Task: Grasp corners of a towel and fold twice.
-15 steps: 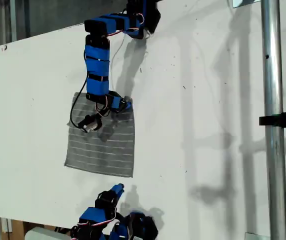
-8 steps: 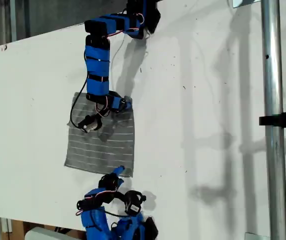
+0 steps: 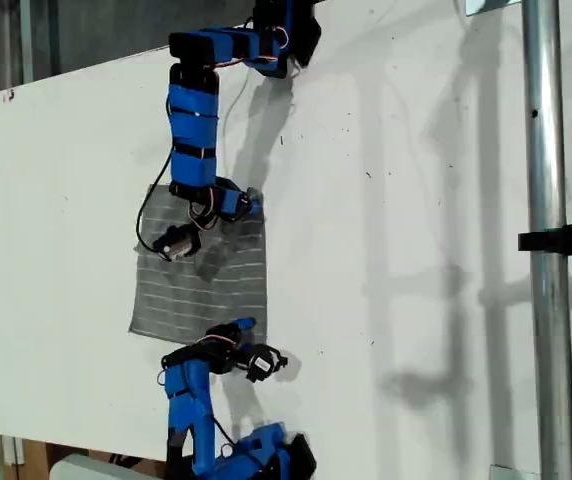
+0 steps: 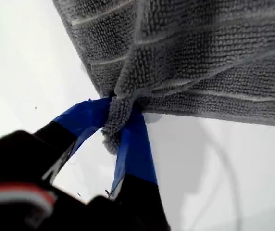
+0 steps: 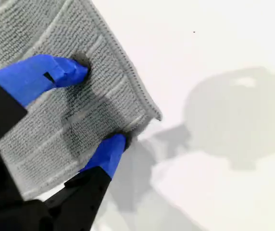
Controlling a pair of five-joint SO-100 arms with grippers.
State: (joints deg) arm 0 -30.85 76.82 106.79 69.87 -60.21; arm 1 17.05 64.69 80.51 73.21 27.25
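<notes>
Exterior view: towel (image 3: 206, 290) lies flat on the white table (image 3: 416, 200), toward the exterior view's left. Since a second ago the lower arm has swung up from the table's near edge; its gripper now sits at the towel's near corner (image 3: 256, 340), exterior view's right. The upper arm has barely moved, parked over the far corner. Only one end is engaged, so I judge the first fold can't start yet.

First wrist view: my first gripper (image 4: 120, 122) is clenched on a bunched towel corner (image 4: 116, 125), cloth pulled up into a ridge.

Second wrist view: my second gripper (image 5: 96, 106) straddles the other corner, jaws still spread, one blue fingertip (image 5: 70, 72) on top, one at the edge. No pinch yet.

Obstructions: steel pole (image 3: 546, 240) at the exterior view's right, well apart. Risk: dangling servo cable (image 3: 146, 215) over the cloth.
</notes>
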